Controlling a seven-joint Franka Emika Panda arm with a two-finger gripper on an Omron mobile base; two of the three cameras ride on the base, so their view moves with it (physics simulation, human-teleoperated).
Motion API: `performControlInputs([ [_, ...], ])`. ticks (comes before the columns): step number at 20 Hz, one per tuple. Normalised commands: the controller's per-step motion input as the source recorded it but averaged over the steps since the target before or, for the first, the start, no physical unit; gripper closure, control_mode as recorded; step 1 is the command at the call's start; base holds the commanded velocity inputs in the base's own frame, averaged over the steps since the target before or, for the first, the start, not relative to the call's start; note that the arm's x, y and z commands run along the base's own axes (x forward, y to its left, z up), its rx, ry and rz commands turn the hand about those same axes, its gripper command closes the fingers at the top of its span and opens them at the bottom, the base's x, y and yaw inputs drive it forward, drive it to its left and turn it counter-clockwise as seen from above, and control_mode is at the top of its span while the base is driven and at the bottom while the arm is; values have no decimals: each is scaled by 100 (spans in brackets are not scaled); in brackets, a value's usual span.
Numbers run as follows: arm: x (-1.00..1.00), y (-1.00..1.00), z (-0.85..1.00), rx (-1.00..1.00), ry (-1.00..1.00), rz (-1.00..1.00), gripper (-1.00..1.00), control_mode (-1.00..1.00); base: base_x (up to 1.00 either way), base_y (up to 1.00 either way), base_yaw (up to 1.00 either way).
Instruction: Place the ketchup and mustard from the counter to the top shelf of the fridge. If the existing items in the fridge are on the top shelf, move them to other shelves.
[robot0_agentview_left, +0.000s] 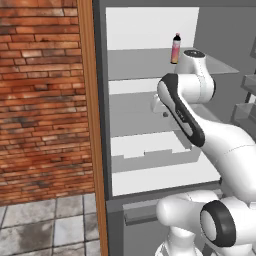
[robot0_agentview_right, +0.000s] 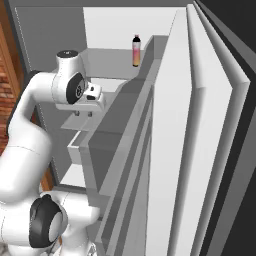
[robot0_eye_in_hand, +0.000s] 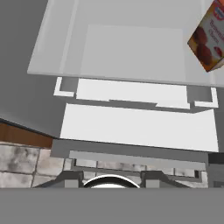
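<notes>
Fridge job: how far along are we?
Early. The fridge stands open. The pink bottle is still upright on the top shelf, so that is not cleared. The reddish-brown box sits on a lower shelf. The gripper is inside at a lower shelf, shut, holding nothing I can see. Left: move the pink bottle down, then bring over the ketchup and mustard.

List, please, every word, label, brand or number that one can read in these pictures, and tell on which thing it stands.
Reddish-brown box, hand view: dark reddish print under a round red and blue logo, blurred, reading about "Brownie Choco".
Pink bottle with black cap on the top shelf: a coloured body, no print that can be made out.
Nothing else bears text.
</notes>
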Motion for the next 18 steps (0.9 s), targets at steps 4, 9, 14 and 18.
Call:
performControlInputs([
  [4, -13, -12, 0, 0, 0, -2, -100, -100, 0, 0, 0],
  [9, -48, -55, 11, 1, -16, -6, -100, -100, 0, 0, 0],
  [14, -68, -72, 50, 6, -39, -8, -100, -100, 0, 0, 0],
  [18, -46, -48, 72, 3, -43, -13, -100, -100, 0, 0, 0],
])
